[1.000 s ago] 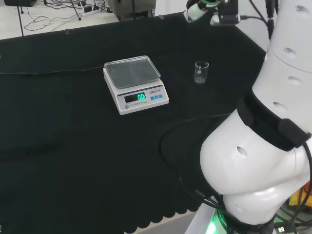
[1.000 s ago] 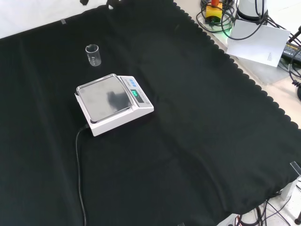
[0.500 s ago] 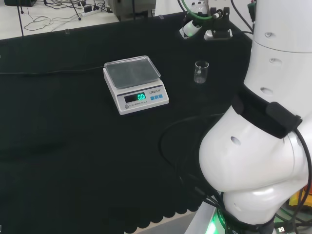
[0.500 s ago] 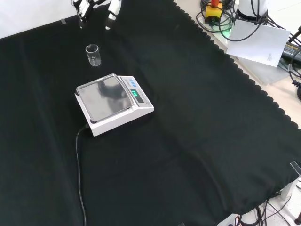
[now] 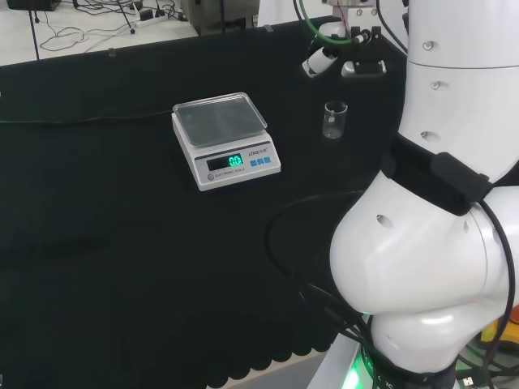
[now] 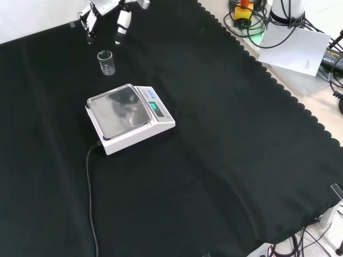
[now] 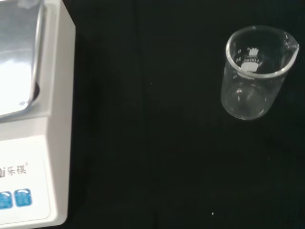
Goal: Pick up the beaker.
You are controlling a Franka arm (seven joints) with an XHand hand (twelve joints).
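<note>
**Hand above the beaker**

The small clear beaker (image 6: 106, 62) stands upright on the black table (image 6: 225, 139), near the white scale (image 6: 128, 118) but not touching it. The hand (image 6: 104, 13) hangs above it. Its fingers (image 6: 122, 22) are straight and apart, holding nothing.

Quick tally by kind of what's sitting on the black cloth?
Beaker: 1, clear glass, upright, looks empty
Scale: 1, white, steel pan
Total: 2
The hand hovers above the beaker, holding nothing.
</note>
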